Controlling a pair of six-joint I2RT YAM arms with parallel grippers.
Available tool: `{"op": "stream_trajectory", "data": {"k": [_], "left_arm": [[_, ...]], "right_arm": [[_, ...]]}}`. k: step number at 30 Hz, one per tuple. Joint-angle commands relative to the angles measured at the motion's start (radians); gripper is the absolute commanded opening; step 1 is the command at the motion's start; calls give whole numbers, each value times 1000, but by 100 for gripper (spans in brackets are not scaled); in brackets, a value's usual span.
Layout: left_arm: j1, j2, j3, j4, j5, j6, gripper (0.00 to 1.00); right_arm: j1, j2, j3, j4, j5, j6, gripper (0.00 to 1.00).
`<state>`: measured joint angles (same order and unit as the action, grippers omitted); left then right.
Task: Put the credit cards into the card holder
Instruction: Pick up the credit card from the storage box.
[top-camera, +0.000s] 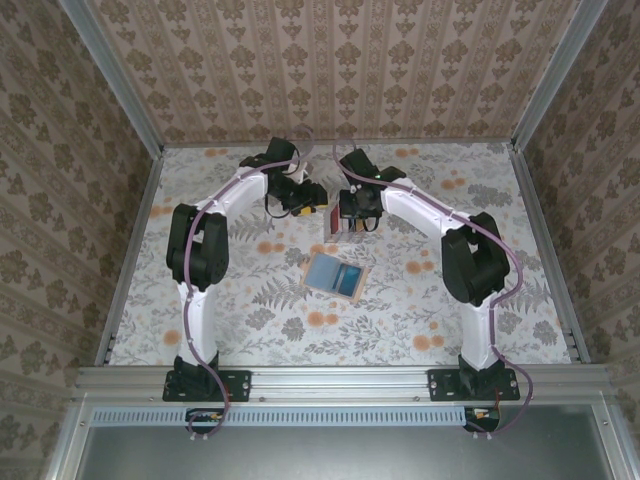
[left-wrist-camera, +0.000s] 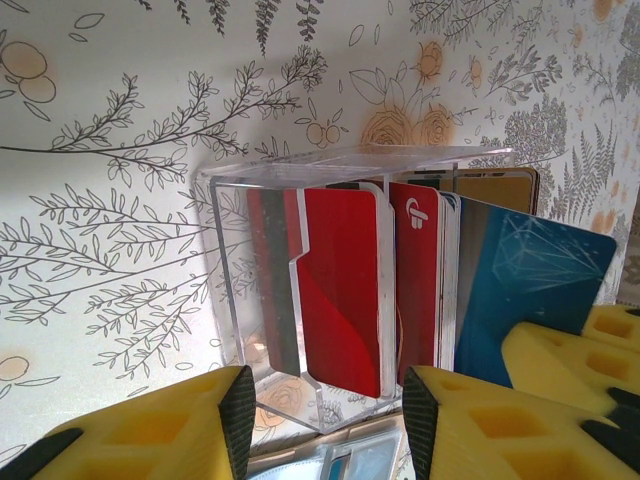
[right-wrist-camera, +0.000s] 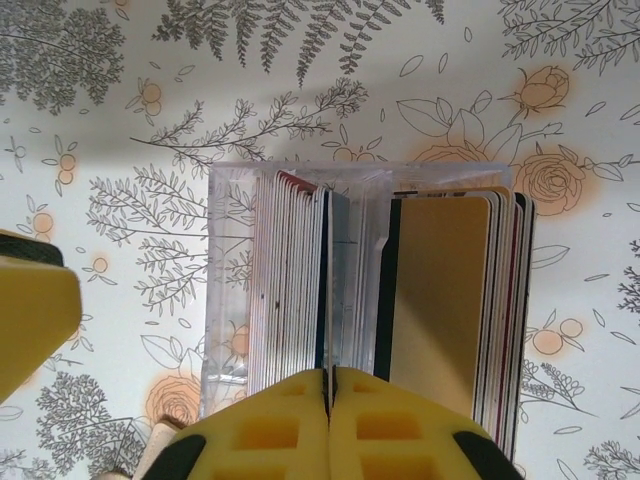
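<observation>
Right gripper (right-wrist-camera: 328, 400) is clamping fully closed on the thin edge of one card in the clear rack (left-wrist-camera: 232, 280), and it's looking like the blue card (left-wrist-camera: 530, 290), the one leaning out at the right of the left wrist view. Left gripper (left-wrist-camera: 320, 425) is sitting about half spread just to the left of the rack, with nothing between its jaws. The rest of the credit cards (left-wrist-camera: 340, 290) are standing on edge, packed tight, faces pointing left and right in the right wrist view, long axis running top to bottom of that frame. My take on doing this step well: lift the card straight up out of the rack, slowly, so the neighbours aren't getting dragged along, and have the rack braced so it isn't tipping. The card holder (top-camera: 335, 275) is lying open and flat on the bench (top-camera: 250, 330), just below the rack near the middle of the overhead view, grey-blue pockets facing up, long side running left to right with a slight dip toward the lower right. So the card is probably going to need turning flat and lining up with a pocket mouth before sliding in.
</observation>
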<state>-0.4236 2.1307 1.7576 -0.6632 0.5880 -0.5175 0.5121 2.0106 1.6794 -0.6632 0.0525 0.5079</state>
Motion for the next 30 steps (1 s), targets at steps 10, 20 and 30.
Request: {"op": "stream_trajectory", "data": {"k": [10,20,30], "left_arm": [[6,-57,33,-36,-7,52,47],[-27,-15,33,-77,-58,102,44],[-101,-108,-217,122,-161,-4,37]], "right_arm": [[-2,-157,-45,-47,33,-31,5],[-7,-351,-192,5,-66,-34,6],[-9,-546,-346,18,-92,-26,7]]}}
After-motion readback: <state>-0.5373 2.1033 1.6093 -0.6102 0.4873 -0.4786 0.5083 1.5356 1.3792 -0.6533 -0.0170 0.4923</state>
